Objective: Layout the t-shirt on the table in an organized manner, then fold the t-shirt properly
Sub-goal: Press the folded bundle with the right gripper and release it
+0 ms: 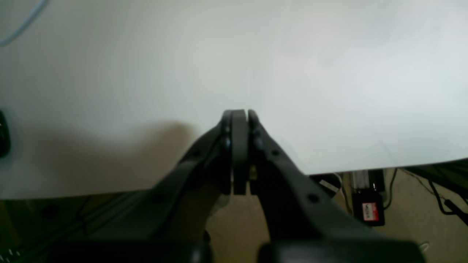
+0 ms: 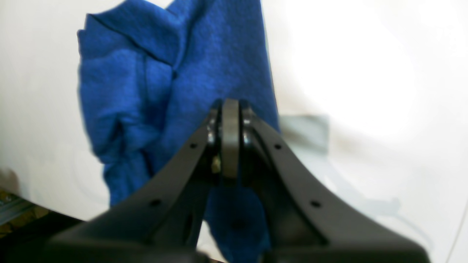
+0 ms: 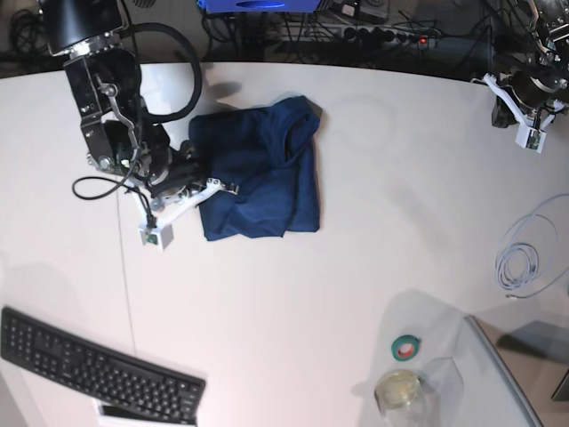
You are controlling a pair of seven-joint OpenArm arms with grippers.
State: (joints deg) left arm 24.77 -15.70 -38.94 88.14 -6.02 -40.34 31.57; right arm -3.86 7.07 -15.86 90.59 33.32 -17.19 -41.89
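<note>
While the table [image 3: 338, 213] fills most of the base view as a broad white sheet with a curved far edge and one thin dark seam [image 3: 124, 267] running down its left part, the t-shirt [image 3: 262, 169] lies on it above the middle and to the left, a dark blue bundle doubled over itself with creases across its upper half. The right gripper [image 3: 216, 187] reaches in at the cloth's left edge; in the right wrist view its jaws are pressed together, with the rumpled blue fabric just beyond and beneath them, and whether any cloth is pinched cannot be told. The left gripper [image 1: 239, 113] is far off at the table's far right corner, and its wrist view shows the jaws closed tight on nothing above bare white surface near the table's rim. A black keyboard [image 3: 98, 365] sits at the near left corner, angled along the edge. Toward the near right lie a small green roll of tape [image 3: 406, 347], a clear round container [image 3: 399, 391] with yellowish contents, and the corner of a glassy panel [image 3: 502, 374]. A coil of pale cable [image 3: 524, 258] rests near the right edge. Beyond the far rim the room is dark, crowded with cables and a power strip [image 3: 391, 36], and the left wrist view looks past the table onto a beige floor with more wires and a small black box with a red label [image 1: 369, 210].
</note>
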